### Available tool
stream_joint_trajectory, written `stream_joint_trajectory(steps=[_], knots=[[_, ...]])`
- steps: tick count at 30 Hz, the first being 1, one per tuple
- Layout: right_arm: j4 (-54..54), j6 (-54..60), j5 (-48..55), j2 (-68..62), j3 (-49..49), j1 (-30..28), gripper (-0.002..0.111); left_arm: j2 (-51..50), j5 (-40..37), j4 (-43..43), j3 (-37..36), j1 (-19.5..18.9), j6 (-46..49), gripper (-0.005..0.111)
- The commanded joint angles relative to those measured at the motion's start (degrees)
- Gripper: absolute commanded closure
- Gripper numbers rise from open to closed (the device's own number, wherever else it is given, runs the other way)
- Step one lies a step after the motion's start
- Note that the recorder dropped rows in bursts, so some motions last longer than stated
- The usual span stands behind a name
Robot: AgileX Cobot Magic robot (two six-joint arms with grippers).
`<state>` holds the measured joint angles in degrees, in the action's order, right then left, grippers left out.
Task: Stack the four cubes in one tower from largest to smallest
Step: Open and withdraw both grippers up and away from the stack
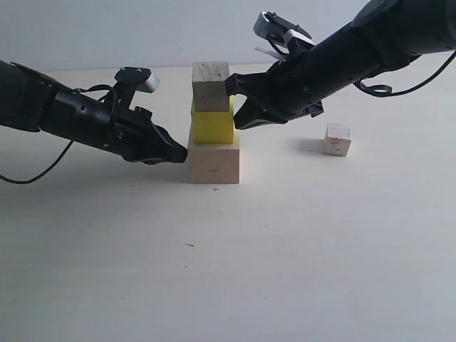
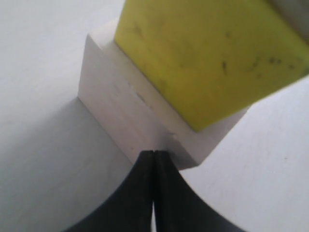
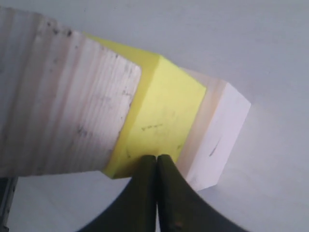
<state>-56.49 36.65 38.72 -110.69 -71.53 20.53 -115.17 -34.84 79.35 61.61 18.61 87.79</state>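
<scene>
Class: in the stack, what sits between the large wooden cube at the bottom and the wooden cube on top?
The yellow cube, resting on the large wooden cube and under the top wooden cube. The exterior view shows it.

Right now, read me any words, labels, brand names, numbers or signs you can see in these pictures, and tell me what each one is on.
None: no readable text shows in any view.
The large pale wood cube bears only a short dark scratch, not a letter.
The yellow cube has only dark specks.
The knotty wood cube and the small cube show only grain.
</scene>
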Motion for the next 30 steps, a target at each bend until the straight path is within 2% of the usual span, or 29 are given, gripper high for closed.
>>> stream_joint_trajectory(steps=[1, 8, 9, 11, 13, 14, 16, 19, 23, 30], knots=[[-0.49, 0.84, 0.61, 0.58, -0.24, -0.21, 0.108, 0.77, -0.42, 0.89, -0.11, 0.31, 0.19, 0.107], [1.56, 0.84, -0.85, 0.69, -0.24, -0.21, 0.108, 0.88, 0.77, 0.89, -0.11, 0.18, 0.19, 0.107], [3.00, 0.55, -1.79, 0.79, -0.24, -0.21, 0.108, 1.30, 1.10, 0.89, -0.11, -0.72, -0.03, 0.107], [7.25, -2.57, -3.60, 0.91, -0.24, -0.34, 0.108, 2.55, 1.10, 0.89, -0.11, -2.19, -1.10, 0.107], [15.89, -9.34, -5.45, 1.55, -0.24, -0.34, 0.108, 4.27, 1.30, 0.76, -0.72, -3.74, -1.37, 0.107], [22.70, -13.08, -5.69, 2.43, -0.24, -0.34, 0.108, 5.55, 2.83, 1.17, -2.01, -4.57, -1.37, 0.107], [28.29, -17.52, -6.61, 4.28, 0.15, -1.01, 0.108, 7.34, 6.39, 4.70, -5.06, -5.63, 0.29, 0.107], [28.59, -18.76, -10.21, 8.29, 3.46, -2.89, 0.108, 8.79, 5.27, 10.69, -7.48, -6.05, 5.40, 0.107], [30.01, -19.87, -11.69, 11.93, 8.51, -5.22, 0.108, 8.60, 2.05, 11.03, -7.60, -6.05, 5.38, 0.107], [30.01, -20.28, -9.13, 12.41, 9.40, -5.35, 0.108, 6.09, 0.76, 11.25, -7.60, -5.31, 5.38, 0.107]])
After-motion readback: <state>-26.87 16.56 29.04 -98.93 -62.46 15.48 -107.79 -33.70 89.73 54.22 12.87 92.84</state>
